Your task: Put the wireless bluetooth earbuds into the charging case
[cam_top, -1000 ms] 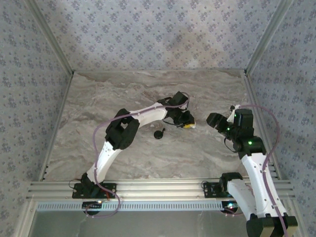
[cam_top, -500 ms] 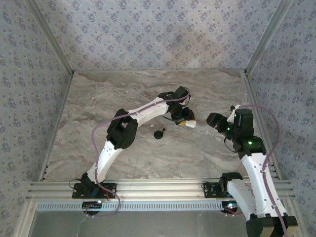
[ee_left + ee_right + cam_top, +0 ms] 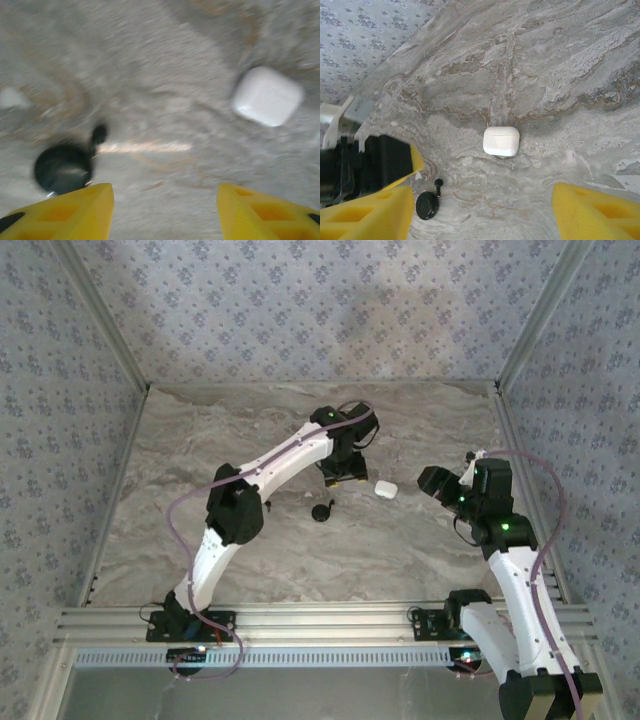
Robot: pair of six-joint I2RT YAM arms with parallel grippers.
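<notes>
The charging case [image 3: 384, 488] lies flat on the table [image 3: 200, 460], a little right of centre in the top view, in the gap between the two grippers. The left gripper [image 3: 342, 475] is just to the case's left and the right gripper [image 3: 432, 485] is off to its right. Both are near, but the left one is clearly closer.

In the left wrist view the left gripper [image 3: 162, 197] has its yellow fingers [image 3: 65, 210] moderately apart with only bare table between them. The case [image 3: 267, 96] sits in the upper right of that frame, off the line the fingers point along. The black round object [image 3: 62, 170] is at the lower left, just beyond the left finger. A small pale blur [image 3: 12, 97] at the left edge might be an earbud, but it is too smeared for us to say.

In the right wrist view the right gripper [image 3: 482, 200] is spread wide and holds nothing. The case [image 3: 501, 141] lies just below the middle of the frame, almost straight ahead between the fingers. It looks nearly square and slightly wider across the frame than up it, so its longer side runs across the gap.

We judge the right arm to be the better lined up, since a straight advance would bring the case between its fingers. The left arm would first have to swing towards the upper right of its own view. The lid looks shut to us, so the case would need steadying and opening before any earbud goes in.
</notes>
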